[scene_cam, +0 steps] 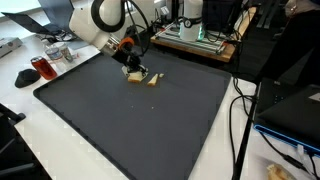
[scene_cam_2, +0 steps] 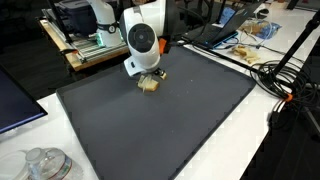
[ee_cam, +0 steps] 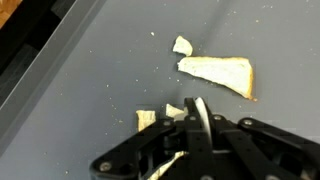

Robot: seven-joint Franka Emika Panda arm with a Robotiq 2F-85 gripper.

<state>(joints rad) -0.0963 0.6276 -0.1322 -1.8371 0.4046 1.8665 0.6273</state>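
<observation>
Pincer [ee_cam: 200, 105]: black, two-fingered, carried on a white arm. Fingers are pressed nearly together, most likely with a thin, pale object between them. It is lowered close over the mat at its far side, directly above the bread in both exterior views.

Bread wedge [ee_cam: 218, 76]: a piece, with pale crumb and a browned crust along one short edge. It lies flat on the mat, ahead of the fingertips and apart from them.

Small scrap [ee_cam: 182, 45]: a torn bit of bread just off the wedge's narrow end, near it but not touching.

Near scraps [ee_cam: 147, 120]: two pale bits lying beside the closed fingers in the wrist view. Whether either touches the fingers cannot be told.

Mat [scene_cam: 150, 130]: dark grey, rectangular, lightly speckled with crumbs around the bread. It carries all the pieces.

Tabletop [scene_cam: 45, 135]: white, showing around the mat's edges.

Red container [scene_cam: 40, 68]: stands on the tabletop off one corner of the mat, well apart from the bread.

Glass jars [scene_cam_2: 40, 165]: clear, on the tabletop beyond the near mat corner in an exterior view.

Cables [scene_cam_2: 285, 90]: dark, looped beside the mat's edge.
</observation>
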